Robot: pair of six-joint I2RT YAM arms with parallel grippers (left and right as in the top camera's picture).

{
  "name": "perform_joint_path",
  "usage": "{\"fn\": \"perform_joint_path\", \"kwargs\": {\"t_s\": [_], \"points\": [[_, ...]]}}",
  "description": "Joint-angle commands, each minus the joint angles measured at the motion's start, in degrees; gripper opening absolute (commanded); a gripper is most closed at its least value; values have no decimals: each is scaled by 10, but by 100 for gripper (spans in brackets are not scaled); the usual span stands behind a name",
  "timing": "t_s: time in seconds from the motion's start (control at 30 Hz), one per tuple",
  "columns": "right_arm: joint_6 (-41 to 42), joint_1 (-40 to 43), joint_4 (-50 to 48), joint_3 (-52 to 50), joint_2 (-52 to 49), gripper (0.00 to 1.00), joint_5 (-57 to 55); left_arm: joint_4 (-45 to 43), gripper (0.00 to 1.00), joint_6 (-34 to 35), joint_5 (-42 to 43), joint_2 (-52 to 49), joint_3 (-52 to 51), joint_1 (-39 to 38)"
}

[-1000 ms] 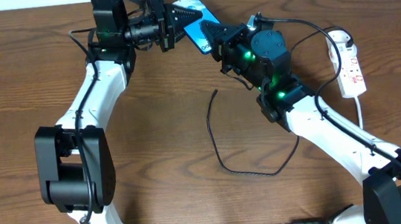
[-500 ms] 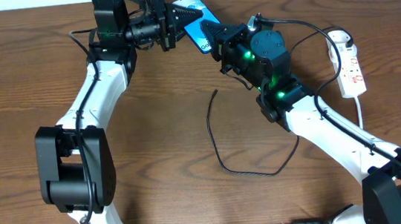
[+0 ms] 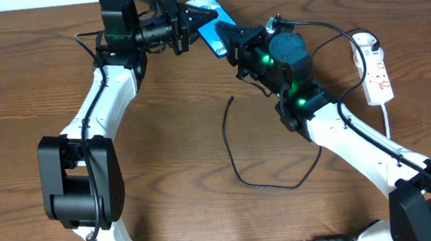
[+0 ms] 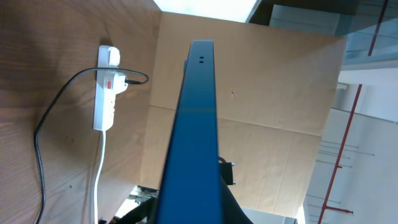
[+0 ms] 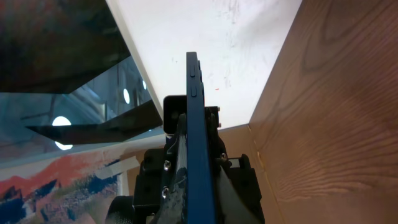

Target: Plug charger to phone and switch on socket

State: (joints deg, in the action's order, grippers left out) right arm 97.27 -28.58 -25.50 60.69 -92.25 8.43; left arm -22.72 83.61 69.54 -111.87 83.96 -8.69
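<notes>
The phone (image 3: 209, 30) is held up at the back of the table, its blue screen showing between both grippers. My left gripper (image 3: 198, 15) is shut on its far end, and my right gripper (image 3: 226, 33) is shut on its near end. The left wrist view shows the phone (image 4: 196, 124) edge-on, as does the right wrist view (image 5: 198, 137). The charger (image 3: 231, 147) lies loose on the wood below them. Its plug tip (image 3: 232, 99) is free and apart from the phone. The socket (image 3: 376, 71) lies at the right, also seen by the left wrist (image 4: 106, 93).
A white cord (image 4: 99, 174) runs off the socket, and a black cable (image 4: 42, 130) is plugged into it. A white board (image 4: 273, 112) stands behind the table's far edge. The arm bases stand at the front corners.
</notes>
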Motion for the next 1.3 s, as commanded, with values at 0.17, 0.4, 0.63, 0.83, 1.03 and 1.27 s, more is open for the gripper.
{"fn": "perform_joint_path", "kwargs": {"t_s": [0.17, 0.4, 0.63, 0.83, 1.03, 1.27], "points": [[-17, -26, 4, -4, 0, 1, 57, -10, 14, -30, -62, 10, 13, 13], [-17, -26, 4, -4, 0, 1, 57, -10, 8, -30, -62, 10, 13, 13], [-17, -26, 4, -4, 0, 6, 56, -10, 8, -30, -62, 10, 13, 13], [-20, -26, 9, -4, 0, 41, 53, -10, 7, -36, -60, 10, 13, 19], [-79, -17, 11, -4, 0, 55, 52, -3, 8, -81, -40, 10, 13, 42], [-221, 2, 31, -4, 0, 89, 64, -3, 7, -146, 11, 10, 13, 77]]}}
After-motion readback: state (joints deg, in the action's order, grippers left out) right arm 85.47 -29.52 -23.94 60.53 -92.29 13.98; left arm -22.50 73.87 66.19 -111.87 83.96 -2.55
